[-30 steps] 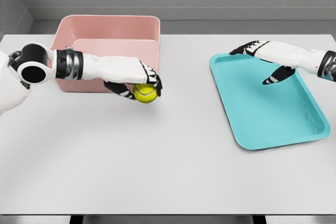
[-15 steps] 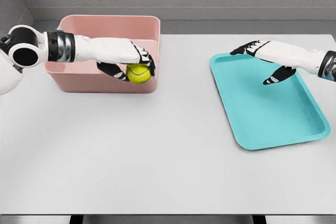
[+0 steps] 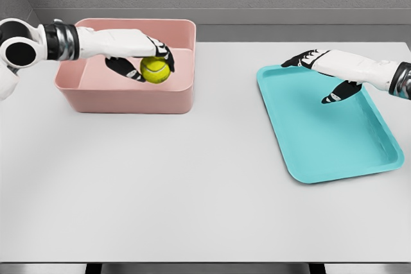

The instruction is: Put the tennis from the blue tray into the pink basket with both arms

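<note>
A yellow-green tennis ball [image 3: 155,69] is held in my left hand [image 3: 146,62], whose fingers are curled around it from above. Hand and ball hover over the inside of the pink basket [image 3: 128,101], toward its right half, at the table's back left. The blue tray [image 3: 334,139] lies on the right of the table with nothing in it. My right hand [image 3: 321,75] floats above the tray's back end with its fingers spread and nothing in them.
The white table [image 3: 192,184] stretches between basket and tray and to the front edge. A grey wall runs behind the basket.
My left arm has lifted the ball from in front of the basket up and back over its front wall, so it now hangs above the inside. The right hand stayed put.
</note>
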